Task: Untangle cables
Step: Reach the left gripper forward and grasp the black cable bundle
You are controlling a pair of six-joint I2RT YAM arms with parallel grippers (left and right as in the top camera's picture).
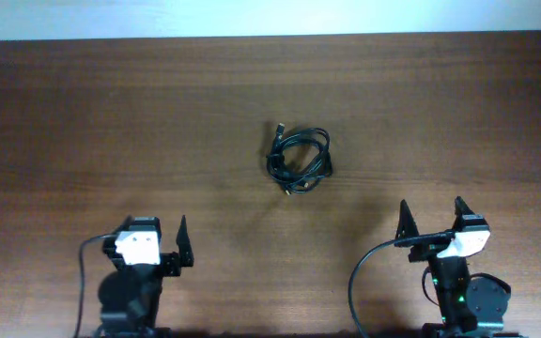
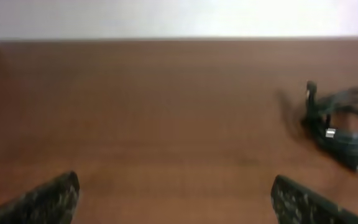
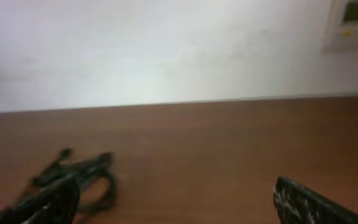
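From the overhead camera you look straight down on the whole table, from far. Each wrist camera sits well above the wood and faces forward between its own fingers toward the wall. All three views share the cables: at the right in the left wrist view, at the left in the right one.

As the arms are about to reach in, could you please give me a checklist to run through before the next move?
1. Position of the cables: ok, one bundle near the middle of the table.
2. The left gripper open and empty: ok.
3. The right gripper open and empty: ok.
4. Both grippers apart from the bundle: ok.
5. Cords separated: not ok, they lie in one tangled coil.
6. Which cord each of the plug ends belongs to: cannot tell.
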